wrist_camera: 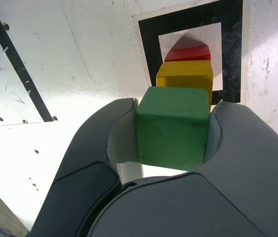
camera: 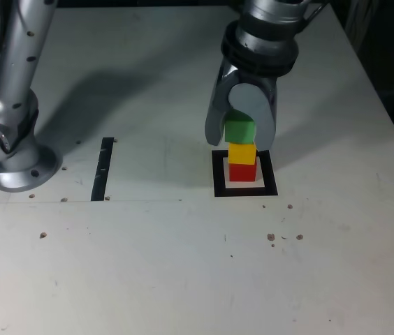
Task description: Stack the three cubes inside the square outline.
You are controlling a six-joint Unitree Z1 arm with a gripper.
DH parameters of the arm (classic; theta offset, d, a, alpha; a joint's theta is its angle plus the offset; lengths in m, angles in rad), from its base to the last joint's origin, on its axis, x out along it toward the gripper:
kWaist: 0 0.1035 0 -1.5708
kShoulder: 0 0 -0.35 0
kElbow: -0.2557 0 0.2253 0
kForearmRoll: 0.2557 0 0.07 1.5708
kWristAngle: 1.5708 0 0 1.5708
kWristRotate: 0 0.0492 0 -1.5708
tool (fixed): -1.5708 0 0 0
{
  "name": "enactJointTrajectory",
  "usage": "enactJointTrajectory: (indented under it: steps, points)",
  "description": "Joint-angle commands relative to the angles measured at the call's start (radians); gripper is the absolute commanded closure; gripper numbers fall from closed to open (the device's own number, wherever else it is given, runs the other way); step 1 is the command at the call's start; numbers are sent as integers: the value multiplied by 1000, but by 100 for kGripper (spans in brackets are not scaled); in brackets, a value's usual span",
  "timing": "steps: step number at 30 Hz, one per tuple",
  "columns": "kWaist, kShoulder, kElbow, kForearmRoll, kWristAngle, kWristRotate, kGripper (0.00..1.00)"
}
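Gripper (camera: 242, 132) clamped on the green cube (camera: 239, 130) atop the stack.

Matte, square-edged blocks stand in an upright column: red cube (camera: 242, 172) lowest, yellow cube (camera: 242, 153) on it, green uppermost, inside the square outline (camera: 218, 174), a flat black frame with white centre. The white table (camera: 183, 265) is speckled; a black strip (camera: 103, 169) lies on the exterior view's left.

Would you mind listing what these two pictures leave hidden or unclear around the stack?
- Exterior view: the gripper covers the green cube's sides and top.
- Both views: whether the green cube rests on the yellow cube or hangs just above; the contact is covered.
- Wrist view: the red cube shows only a sliver behind the yellow one.
- Wrist view: the black square outline's near edge is hidden.
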Motion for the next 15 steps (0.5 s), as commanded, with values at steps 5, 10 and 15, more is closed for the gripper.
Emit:
enactJointTrajectory:
  steps: [5,10,15]
  points:
    - [0,8,13,-16,-11,5,82]
    - [0,8,18,-21,-14,10,76]
    - [0,11,21,-11,-12,22,57]
